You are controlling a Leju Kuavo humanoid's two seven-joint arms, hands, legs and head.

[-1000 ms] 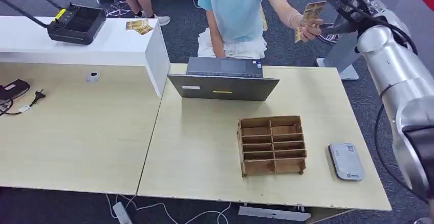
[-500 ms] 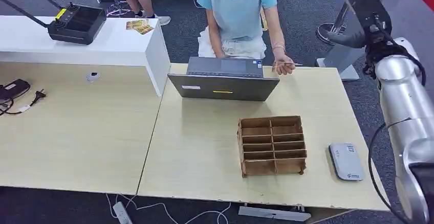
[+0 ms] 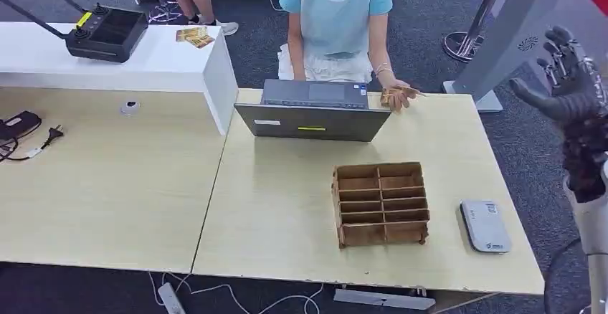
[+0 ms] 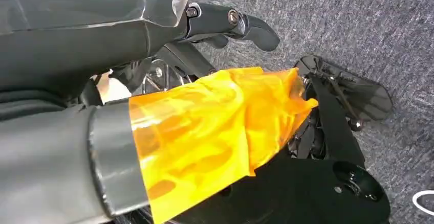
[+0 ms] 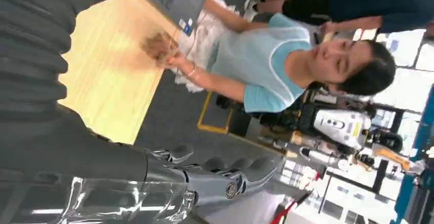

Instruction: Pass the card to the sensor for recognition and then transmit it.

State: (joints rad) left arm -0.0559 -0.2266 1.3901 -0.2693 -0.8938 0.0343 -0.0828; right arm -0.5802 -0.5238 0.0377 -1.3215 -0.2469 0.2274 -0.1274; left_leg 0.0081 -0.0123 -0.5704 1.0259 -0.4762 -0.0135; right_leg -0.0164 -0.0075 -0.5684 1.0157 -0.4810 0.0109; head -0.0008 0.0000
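Observation:
A person in a light blue top sits behind the desk and holds the brown card point(image 3: 394, 97) low over the desk's far edge, beside the laptop; the card point(image 5: 159, 46) also appears in the right wrist view. My right hand point(image 3: 568, 77) is raised beyond the desk's right side, fingers point(image 5: 225, 175) spread, holding nothing. The card sensor point(image 3: 485, 226), a flat grey-white box, lies near the desk's front right corner. My left hand point(image 4: 225, 22) hangs over the grey carpet with nothing in it, its fingers stretched out.
A wooden compartment organiser point(image 3: 381, 203) stands left of the sensor. An open laptop point(image 3: 313, 110) sits at the desk's far edge. A white counter point(image 3: 107, 59) with a black router is at the back left. A grey pillar stand point(image 3: 505, 34) rises behind my right hand.
The person took the card from beside my raised right hand and lowered it to the desk's far edge. My right arm has swung back to the right, hand empty.

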